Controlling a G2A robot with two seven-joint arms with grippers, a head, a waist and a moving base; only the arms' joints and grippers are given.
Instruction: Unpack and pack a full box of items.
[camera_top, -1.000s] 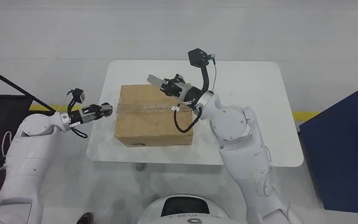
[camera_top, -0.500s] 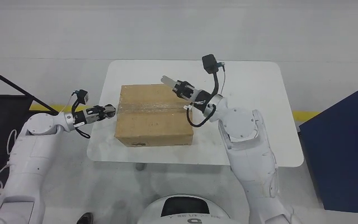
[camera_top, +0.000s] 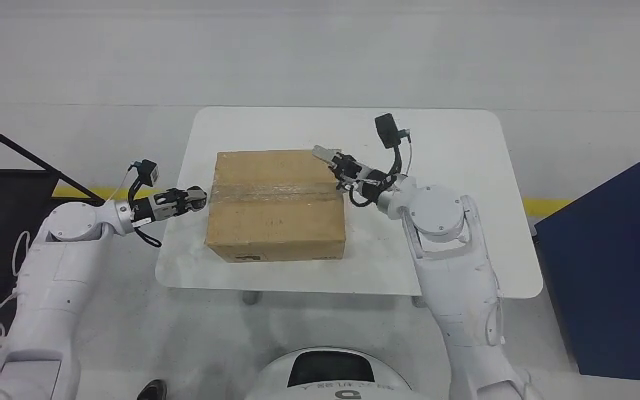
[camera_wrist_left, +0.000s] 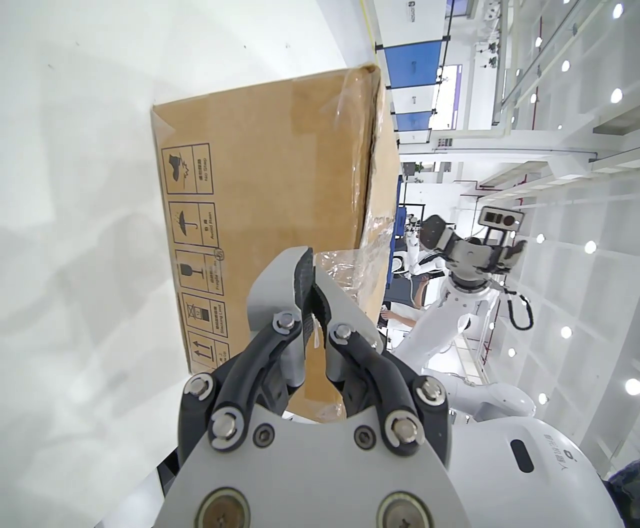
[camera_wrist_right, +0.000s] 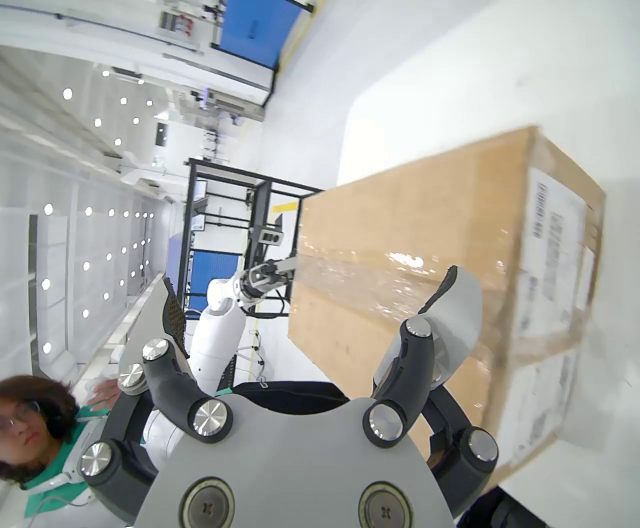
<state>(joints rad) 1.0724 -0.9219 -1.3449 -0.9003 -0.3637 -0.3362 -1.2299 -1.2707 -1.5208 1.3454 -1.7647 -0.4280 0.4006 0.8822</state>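
A sealed cardboard box sits on the left half of the white table, with clear tape along its top seam. My left gripper is shut at the box's left end, level with the taped seam. In the left wrist view its tips meet right against the box, beside a wrinkled tape end; whether they pinch it I cannot tell. My right gripper hangs open over the box's right top edge. In the right wrist view it spans the box corner and taped seam.
Bare table lies right of the box and along the far edge. A dark blue panel stands on the floor to the right, and a black frame to the left of the table.
My right gripper has drawn back to the right across the box top, from over the middle to the right edge. My left gripper crept slightly closer to the box's end.
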